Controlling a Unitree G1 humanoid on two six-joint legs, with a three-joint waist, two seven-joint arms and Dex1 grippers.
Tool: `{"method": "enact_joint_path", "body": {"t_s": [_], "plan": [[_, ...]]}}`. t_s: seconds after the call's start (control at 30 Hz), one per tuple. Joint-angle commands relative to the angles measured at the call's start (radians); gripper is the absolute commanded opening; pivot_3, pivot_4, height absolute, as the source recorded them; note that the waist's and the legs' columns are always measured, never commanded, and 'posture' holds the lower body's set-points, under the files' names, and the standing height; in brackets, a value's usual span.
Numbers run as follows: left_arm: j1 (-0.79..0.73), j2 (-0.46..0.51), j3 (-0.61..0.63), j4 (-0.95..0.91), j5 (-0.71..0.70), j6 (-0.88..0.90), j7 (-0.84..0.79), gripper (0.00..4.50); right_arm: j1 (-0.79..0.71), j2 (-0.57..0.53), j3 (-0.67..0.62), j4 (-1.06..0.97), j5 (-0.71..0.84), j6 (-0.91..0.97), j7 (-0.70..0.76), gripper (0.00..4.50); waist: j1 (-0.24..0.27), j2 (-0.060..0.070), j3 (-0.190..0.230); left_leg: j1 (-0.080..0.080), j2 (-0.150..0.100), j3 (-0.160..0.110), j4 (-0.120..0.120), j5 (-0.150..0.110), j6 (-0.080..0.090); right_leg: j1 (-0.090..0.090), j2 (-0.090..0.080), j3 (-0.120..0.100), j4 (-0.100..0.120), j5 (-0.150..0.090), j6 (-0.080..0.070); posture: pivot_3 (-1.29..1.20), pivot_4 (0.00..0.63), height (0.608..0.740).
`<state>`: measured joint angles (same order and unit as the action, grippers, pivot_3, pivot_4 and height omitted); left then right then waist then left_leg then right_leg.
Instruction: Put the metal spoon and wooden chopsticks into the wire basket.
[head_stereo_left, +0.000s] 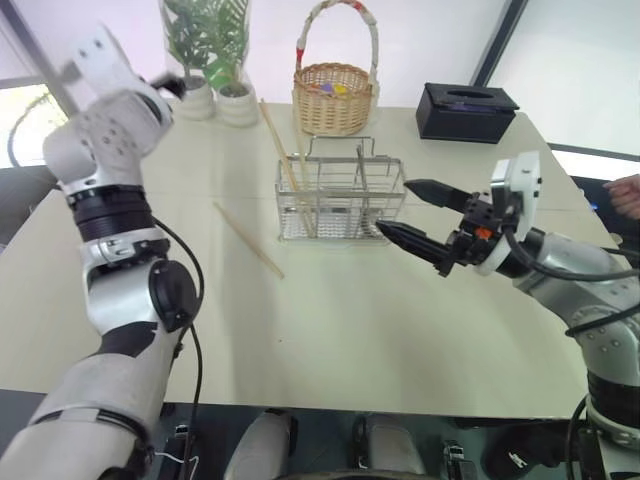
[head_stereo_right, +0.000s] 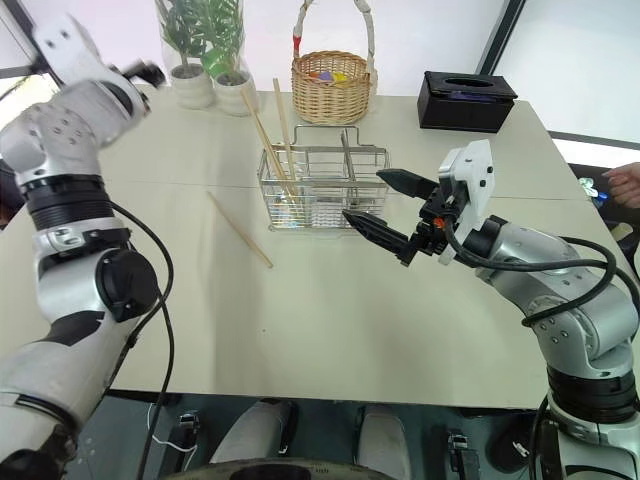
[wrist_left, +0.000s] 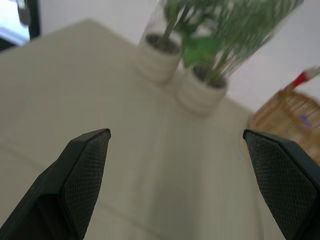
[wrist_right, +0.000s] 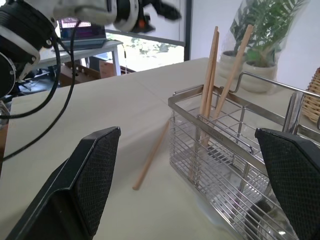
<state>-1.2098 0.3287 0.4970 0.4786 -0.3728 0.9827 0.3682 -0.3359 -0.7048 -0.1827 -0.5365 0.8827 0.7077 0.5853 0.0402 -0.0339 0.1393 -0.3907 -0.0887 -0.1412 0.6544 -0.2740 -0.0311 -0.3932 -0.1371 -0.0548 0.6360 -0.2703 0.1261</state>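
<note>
Over on the left, the robot's left gripper (wrist_left: 175, 150) is raised high above the pale beige table (head_stereo_left: 400, 330), its two black fingers spread wide with nothing between them, pointing toward two small white pots of green plants (head_stereo_left: 215, 95) at the table's far edge. A single long, thin, light tan wooden chopstick (head_stereo_left: 248, 239) lies flat on the table, just beside the left end of the rectangular silver wire basket (head_stereo_left: 340, 200) and apart from it. Several more of the wooden chopsticks (head_stereo_left: 285, 160) stand leaning in the basket's left-hand compartment, their tips rising above the rim. Something silvery glints low inside the basket, but I cannot tell whether it is the metal spoon. Behind the wire basket sits a round woven wicker basket with a tall hoop handle (head_stereo_left: 334, 95). To the right, the right gripper (head_stereo_left: 410, 212) hangs level just beside the wire basket's right end, its black fingers wide apart and holding nothing, tips toward the wire. A black rectangular tissue box (head_stereo_left: 467, 111) rests at the far right of the table, and a person's hand (head_stereo_left: 625, 195) shows at the right edge.
</note>
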Motion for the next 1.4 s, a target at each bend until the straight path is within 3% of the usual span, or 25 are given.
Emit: {"method": "enact_joint_path", "body": {"t_s": [0.03,0.27,0.73,0.83,1.07,1.4], "plan": [[0.011,-0.020,0.016,0.034,0.019,0.052,0.057,4.48,-0.017,0.004,-0.012,-0.010,-0.013,-0.026,0.008,4.50,-0.002,0.000,0.000,0.000,0.000,0.000,0.000,0.000,0.000,0.000,0.000,0.000,0.000,0.000,0.000,0.00,0.150,0.655],[0.057,-0.066,0.045,0.153,0.044,0.051,0.131,4.48,0.026,0.005,-0.027,-0.045,-0.014,-0.024,0.010,4.50,-0.002,0.000,0.000,-0.001,0.000,0.001,-0.001,0.003,-0.005,-0.002,0.000,0.001,0.001,0.000,0.000,0.00,0.150,0.655],[0.025,-0.089,0.022,0.552,0.056,-0.165,0.029,4.48,0.114,-0.015,-0.077,-0.129,0.033,-0.007,0.002,4.50,0.002,0.000,-0.001,0.000,0.000,0.002,0.000,0.000,-0.002,-0.001,-0.001,0.001,0.003,0.000,0.000,0.00,0.150,0.655],[0.010,-0.085,0.023,0.596,0.053,-0.198,0.023,3.68,0.115,-0.015,-0.078,-0.131,0.037,-0.005,-0.005,4.50,0.001,0.000,-0.001,0.001,0.000,0.002,0.001,0.000,-0.002,0.000,-0.002,0.001,0.004,0.000,0.000,0.00,0.150,0.655],[-0.021,-0.073,0.032,0.639,0.043,-0.241,0.028,0.12,0.112,-0.015,-0.078,-0.122,0.046,-0.007,-0.013,4.50,0.003,0.000,-0.001,0.000,-0.001,0.001,0.004,0.000,-0.001,-0.001,-0.002,0.000,0.006,0.000,0.000,0.00,0.150,0.655],[-0.046,0.002,-0.001,0.600,0.073,-0.302,0.003,0.03,0.085,-0.001,-0.054,-0.095,0.036,-0.014,-0.007,4.50,-0.003,0.000,-0.001,-0.001,0.000,0.002,0.006,-0.001,0.000,-0.003,-0.002,0.001,0.009,0.000,0.000,0.00,0.150,0.655]]}}
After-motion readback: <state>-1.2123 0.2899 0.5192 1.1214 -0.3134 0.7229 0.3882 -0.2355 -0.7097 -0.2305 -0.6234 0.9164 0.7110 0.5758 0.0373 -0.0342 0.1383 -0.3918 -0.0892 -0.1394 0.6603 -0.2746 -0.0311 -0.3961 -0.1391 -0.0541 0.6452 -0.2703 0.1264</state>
